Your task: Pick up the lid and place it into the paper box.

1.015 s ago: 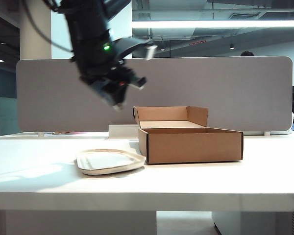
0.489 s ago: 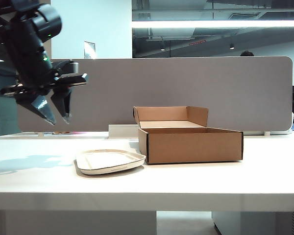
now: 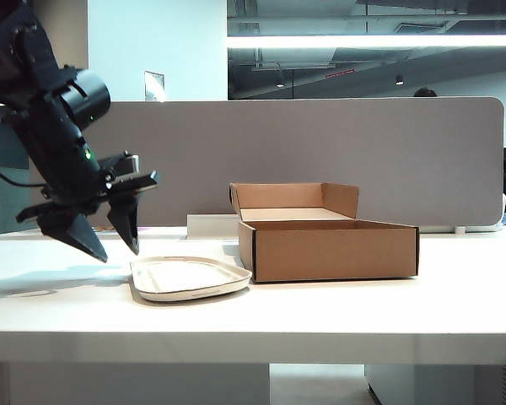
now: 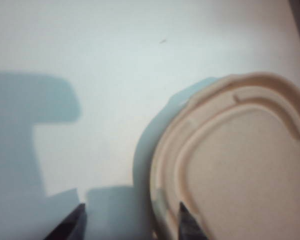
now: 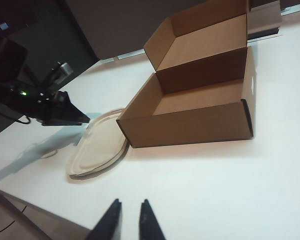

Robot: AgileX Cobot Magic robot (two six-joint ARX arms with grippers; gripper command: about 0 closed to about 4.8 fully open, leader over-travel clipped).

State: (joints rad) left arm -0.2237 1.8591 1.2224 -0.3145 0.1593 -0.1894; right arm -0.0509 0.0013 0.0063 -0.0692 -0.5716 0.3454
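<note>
Exterior view shows the left gripper [image 3: 114,245] hanging just above the white table [image 3: 337,312], beside the outer edge of the lid [image 3: 190,278], its two dark fingers spread wide and pointing down, with nothing between them. The lid lies flat on the table, off-white with a raised rim, close against the near corner of the paper box [image 3: 333,249]. The box stands open, its flaps upright along the far edge, in front of a grey partition [image 3: 320,143].

From the left wrist view, one fingertip [image 4: 190,225] hangs over the rim of the lid [image 4: 240,165] and the other over bare table [image 4: 115,75].

Right wrist view shows the right gripper [image 5: 127,220] well apart from the box [image 5: 190,120] and lid [image 5: 97,145], high over the near table edge, its fingers only narrowly parted and empty.
</note>
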